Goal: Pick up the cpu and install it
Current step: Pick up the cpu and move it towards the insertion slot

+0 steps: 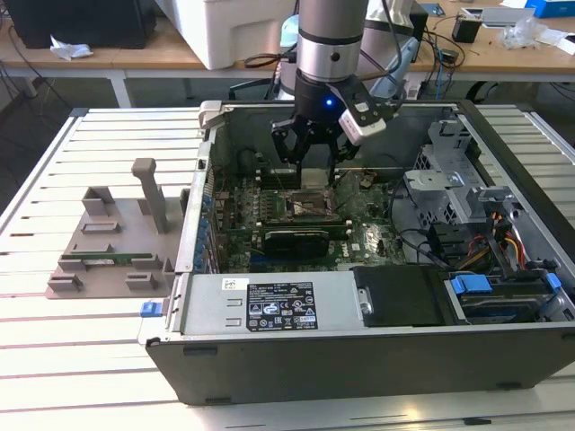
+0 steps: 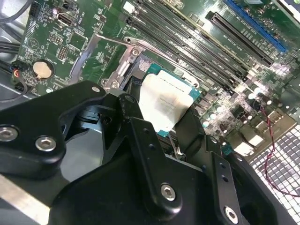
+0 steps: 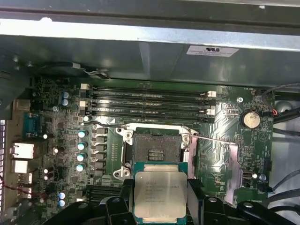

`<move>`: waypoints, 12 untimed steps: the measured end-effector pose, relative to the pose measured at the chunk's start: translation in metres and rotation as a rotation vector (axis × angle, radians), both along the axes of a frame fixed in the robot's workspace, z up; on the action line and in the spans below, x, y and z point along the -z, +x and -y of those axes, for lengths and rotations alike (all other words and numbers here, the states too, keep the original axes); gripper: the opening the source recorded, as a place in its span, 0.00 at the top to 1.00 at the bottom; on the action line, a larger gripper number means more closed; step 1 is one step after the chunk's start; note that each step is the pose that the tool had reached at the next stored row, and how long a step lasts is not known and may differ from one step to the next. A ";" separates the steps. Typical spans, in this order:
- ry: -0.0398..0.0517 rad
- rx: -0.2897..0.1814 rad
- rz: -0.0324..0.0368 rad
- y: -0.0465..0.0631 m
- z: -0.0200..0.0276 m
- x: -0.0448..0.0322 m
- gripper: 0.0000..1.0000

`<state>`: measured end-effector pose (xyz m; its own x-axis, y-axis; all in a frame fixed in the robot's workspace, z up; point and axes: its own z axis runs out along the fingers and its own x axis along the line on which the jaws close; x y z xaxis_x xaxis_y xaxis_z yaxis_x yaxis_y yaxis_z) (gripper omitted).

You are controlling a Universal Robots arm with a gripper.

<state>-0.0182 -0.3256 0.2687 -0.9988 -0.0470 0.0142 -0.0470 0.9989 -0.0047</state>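
Nearest, in the first wrist view: gripper [image 3: 159, 200] clamped on the cpu [image 3: 160, 190], one finger on each of two opposite edges, metal top up. Probably gripped by the edges for sparing the underside and keeping the chip level. Held in the air over the motherboard [image 3: 227, 110], close to the socket [image 3: 156, 151] but not seated in it.

Just past it, that socket bare and open, with its clamp frame [image 2: 119, 41] swung aside in the second wrist view, likely for leaving the seat free. Beyond the socket, four long memory slots [image 3: 150, 104] side by side, and one coin battery [image 3: 247, 119] off toward a corner of the board.

Farther out, in the exterior view: one computer case [image 1: 359, 368] lying open side up on a slatted table [image 1: 54, 359], presumably for reach from above. Outside the case, toward the exterior view's left, one grey-brown tray [image 1: 117, 256] with upright posts. Count of chips: one.
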 end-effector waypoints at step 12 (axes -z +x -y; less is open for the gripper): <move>-0.0111 0.000 -0.0004 0.006 -0.0092 0.0153 0.46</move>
